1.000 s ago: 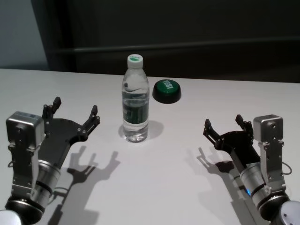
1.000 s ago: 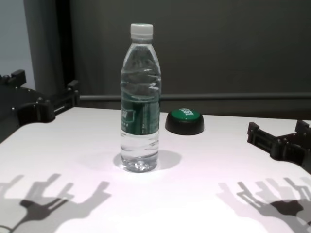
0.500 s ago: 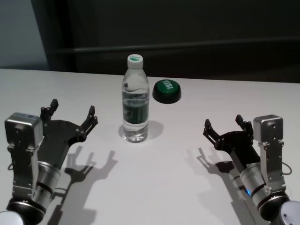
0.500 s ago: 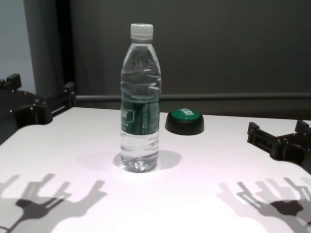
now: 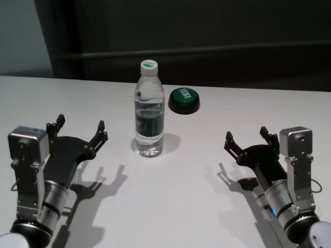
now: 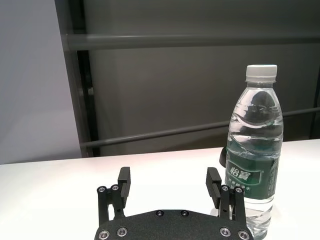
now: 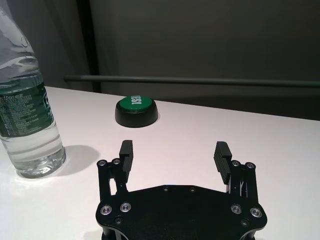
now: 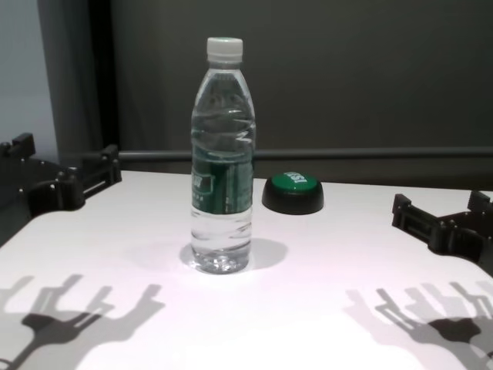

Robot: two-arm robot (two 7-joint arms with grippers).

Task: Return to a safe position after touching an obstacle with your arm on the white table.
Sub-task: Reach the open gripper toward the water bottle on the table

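The obstacle, a clear water bottle (image 5: pixel 149 109) with a white cap and dark green label, stands upright on the white table (image 5: pixel 170 196). It also shows in the chest view (image 8: pixel 222 158), the left wrist view (image 6: pixel 252 172) and the right wrist view (image 7: pixel 27 115). My left gripper (image 5: pixel 80 129) is open and empty, above the table to the left of the bottle and apart from it; it also shows in the left wrist view (image 6: pixel 170 182) and the chest view (image 8: pixel 65 173). My right gripper (image 5: pixel 247 138) is open and empty at the right, also seen in the right wrist view (image 7: pixel 173 152).
A green-topped black push button (image 5: pixel 183 99) sits behind and right of the bottle; it also shows in the chest view (image 8: pixel 293 193) and the right wrist view (image 7: pixel 136 110). A dark wall with a horizontal rail (image 8: pixel 347 153) runs behind the table's far edge.
My left gripper has drawn back toward me and lower, away from the bottle. The bottle, the button and the right arm have not moved.
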